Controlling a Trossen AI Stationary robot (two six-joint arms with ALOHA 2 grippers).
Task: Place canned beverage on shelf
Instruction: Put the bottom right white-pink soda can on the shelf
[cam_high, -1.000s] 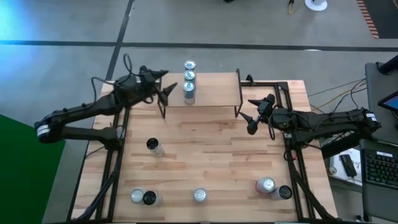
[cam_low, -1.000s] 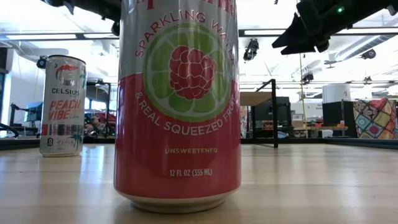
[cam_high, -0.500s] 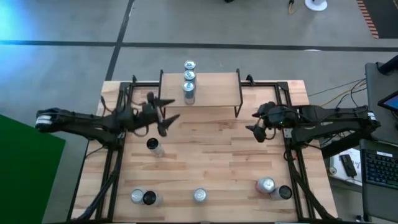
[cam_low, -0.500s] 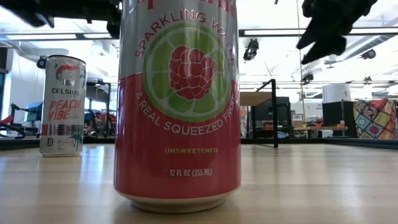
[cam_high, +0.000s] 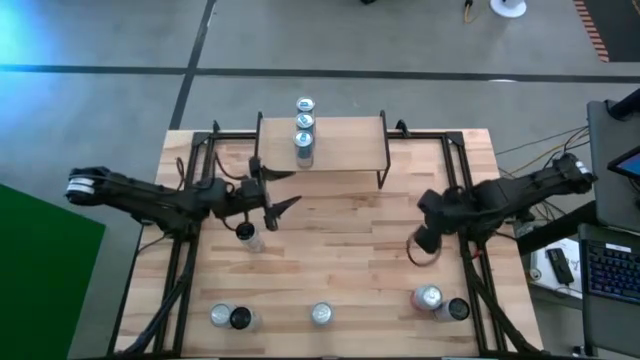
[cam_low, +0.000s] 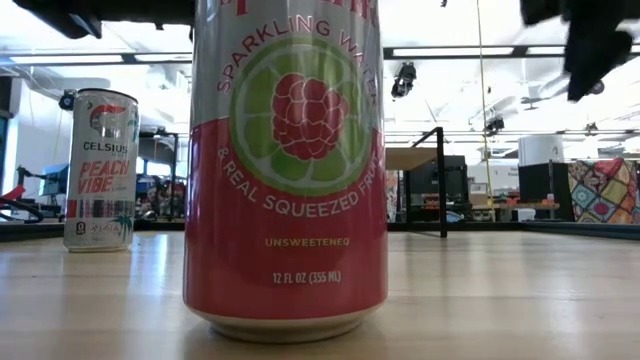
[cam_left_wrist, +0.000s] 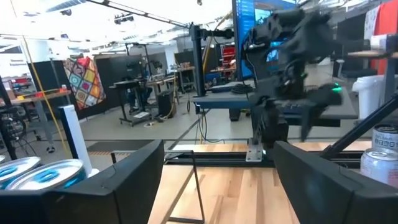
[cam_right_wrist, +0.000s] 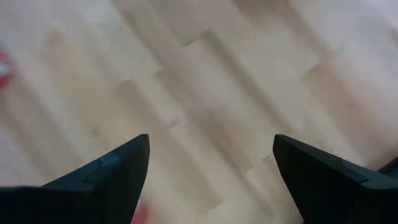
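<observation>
Left gripper (cam_high: 272, 195): fingers spread wide, nothing between them, hanging just far of the loose can (cam_high: 246, 234) at mid-left of the table (cam_high: 350, 250).
Right gripper (cam_high: 428, 240): jaws wide apart and empty, pointing down at bare wood on the right side, the red can (cam_high: 428, 297) nearer and apart from it.
Shelf (cam_high: 340, 140): at the far edge, three cans (cam_high: 304, 125) lined up on its left part, the right part free.
Waiting cans: a pair at near left (cam_high: 230, 317), one near centre (cam_high: 320, 314), two at near right counting the red one.
Step, I'd say: both arms look between picks, only the right one lining up on a fresh can.
Risk one: the left fingers sit off to one side of the loose can; dropping now could clip its rim and tip it.
Risk two: the two near-right cans stand touching, so wide jaws going for one may shove the other.
Risk three: a new can set too close to the shelf row could knock it.
Hard to see: the low view is mostly filled by the red can, with only dark blurred arm parts at the top; the right wrist view is smeared, so the can below it barely registers.
</observation>
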